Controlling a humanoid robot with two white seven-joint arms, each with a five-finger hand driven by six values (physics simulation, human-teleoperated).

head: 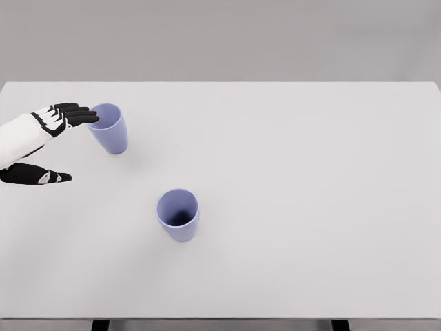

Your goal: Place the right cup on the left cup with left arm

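Observation:
Two pale blue cups stand upright on the white table [289, 179]. The left cup [110, 129] is toward the far left; the right cup [178, 215] stands nearer the front, around the middle-left. My left hand [60, 145] comes in from the left edge with its fingers spread and its thumb low. The fingertips [89, 117] reach the left cup's rim on its left side. Nothing is held. The hand is well apart from the right cup.
The table's front edge runs along the bottom of the view, with dark legs [100, 324] showing beneath it. A grey wall lies behind the table's far edge.

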